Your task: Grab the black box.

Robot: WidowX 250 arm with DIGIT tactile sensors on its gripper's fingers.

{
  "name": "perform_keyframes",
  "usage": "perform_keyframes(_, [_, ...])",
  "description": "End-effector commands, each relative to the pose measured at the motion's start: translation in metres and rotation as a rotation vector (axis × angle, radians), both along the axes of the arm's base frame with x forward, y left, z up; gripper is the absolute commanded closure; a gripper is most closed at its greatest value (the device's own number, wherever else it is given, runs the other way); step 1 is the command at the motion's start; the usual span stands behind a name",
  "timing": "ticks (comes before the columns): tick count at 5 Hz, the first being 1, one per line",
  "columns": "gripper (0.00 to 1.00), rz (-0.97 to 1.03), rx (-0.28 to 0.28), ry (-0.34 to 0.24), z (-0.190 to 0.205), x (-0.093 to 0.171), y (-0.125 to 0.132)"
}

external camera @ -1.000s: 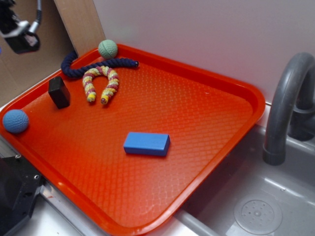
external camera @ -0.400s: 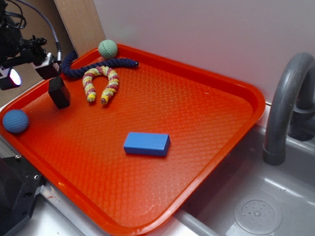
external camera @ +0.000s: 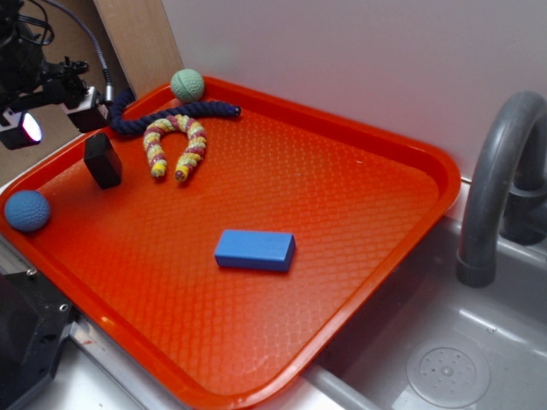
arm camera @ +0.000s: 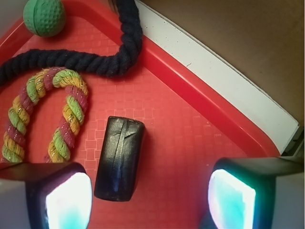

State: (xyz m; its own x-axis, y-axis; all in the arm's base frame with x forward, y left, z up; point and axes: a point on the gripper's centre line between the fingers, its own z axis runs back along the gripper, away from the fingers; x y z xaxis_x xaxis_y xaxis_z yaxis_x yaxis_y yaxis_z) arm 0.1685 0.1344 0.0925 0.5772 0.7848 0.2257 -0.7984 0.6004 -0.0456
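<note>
The small matte black rectangular block with rounded edges [arm camera: 119, 158] lies on the red textured plastic tray [arm camera: 190, 157], near the tray's left rim in the exterior view [external camera: 102, 160]. In the wrist view it sits between the two glowing pads of the pincer [arm camera: 150, 200], much closer to the left pad [arm camera: 66, 200] than the right, and its long axis is slightly tilted. The pincer is spread wide, holding nothing, and hangs above the block.

The off-centre line-up is the main risk: on descent the left pad could land on the block's top or nudge it aside rather than straddle it. The striped green, yellow and maroon braided rope [arm camera: 43, 114] curves just beside the block, so the left pad might snag it. The dark navy twisted rope [arm camera: 86, 59] and green dimpled ball [arm camera: 44, 16] lie farther off.
</note>
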Motion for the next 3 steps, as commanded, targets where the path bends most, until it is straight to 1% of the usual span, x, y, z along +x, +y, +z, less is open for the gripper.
perform_keyframes(1, [0.00,-0.033,-0.005,-0.033,-0.019,0.016,-0.001])
perform_keyframes(2, [0.00,-0.066,-0.013,0.004,-0.059,0.032,-0.010])
perform_keyframes(3, [1.00,-0.079,-0.029,0.074,-0.075,0.034,-0.017])
